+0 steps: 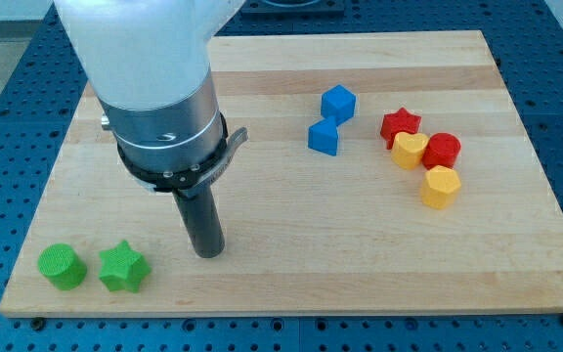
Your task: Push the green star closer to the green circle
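The green star (123, 267) lies near the board's bottom left. The green circle (62, 266) lies just to its left, with a small gap between them. My tip (207, 252) rests on the board to the right of the green star, a short way from it and not touching it. The rod rises from the tip into the arm's wide grey and white body at the view's top left.
A blue cube (338, 102) and a blue triangular block (324, 137) lie at the upper middle. At the right cluster a red star (400, 124), a yellow heart (410, 150), a red circle (442, 150) and a yellow hexagon (440, 186). The wooden board (291, 264) ends close below the green blocks.
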Tool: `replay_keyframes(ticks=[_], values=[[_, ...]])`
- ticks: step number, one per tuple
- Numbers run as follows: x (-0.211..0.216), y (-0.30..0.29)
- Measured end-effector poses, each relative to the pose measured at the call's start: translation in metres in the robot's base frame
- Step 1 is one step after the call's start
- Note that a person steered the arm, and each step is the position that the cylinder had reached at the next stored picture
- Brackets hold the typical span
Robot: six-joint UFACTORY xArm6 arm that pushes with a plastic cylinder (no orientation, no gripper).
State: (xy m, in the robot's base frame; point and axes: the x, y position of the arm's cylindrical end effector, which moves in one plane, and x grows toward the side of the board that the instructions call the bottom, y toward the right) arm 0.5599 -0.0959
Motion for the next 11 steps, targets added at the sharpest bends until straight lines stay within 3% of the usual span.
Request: replay_keyframes(ticks=[2, 6, 9, 11], values=[[0.028, -0.008], [0.045, -0.040], [0.043, -0.074], [0.008, -0.074]])
